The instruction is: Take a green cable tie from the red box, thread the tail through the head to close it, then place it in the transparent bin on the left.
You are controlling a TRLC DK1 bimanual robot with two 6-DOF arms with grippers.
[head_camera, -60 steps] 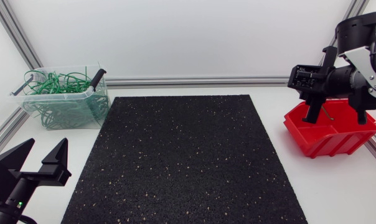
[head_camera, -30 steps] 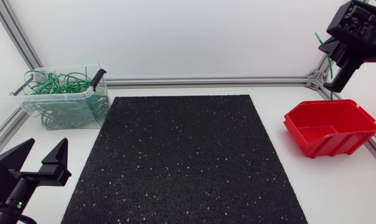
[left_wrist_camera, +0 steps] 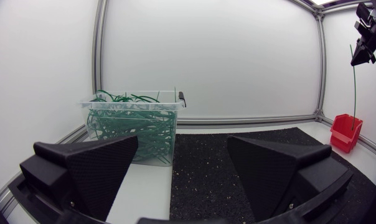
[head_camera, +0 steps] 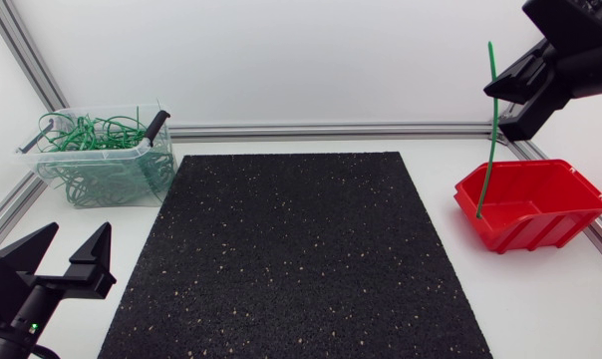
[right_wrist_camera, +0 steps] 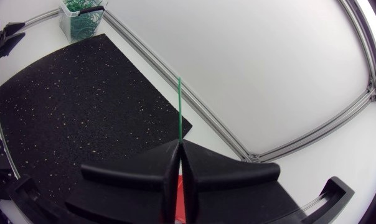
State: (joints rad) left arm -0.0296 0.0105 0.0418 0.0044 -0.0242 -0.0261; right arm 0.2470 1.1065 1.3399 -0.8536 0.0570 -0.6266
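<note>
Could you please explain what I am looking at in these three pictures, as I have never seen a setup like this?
These show a two-armed robot at a table. One picture looks down from above; the other two come from cameras on each arm's wrist. On the table lie a black mat, a transparent bin of looped green ties at the left, and a red box at the right. The left tool is open, holding nothing. The right tool, raised high, is shut on one straight green cable tie that hangs down toward the red box.
</note>
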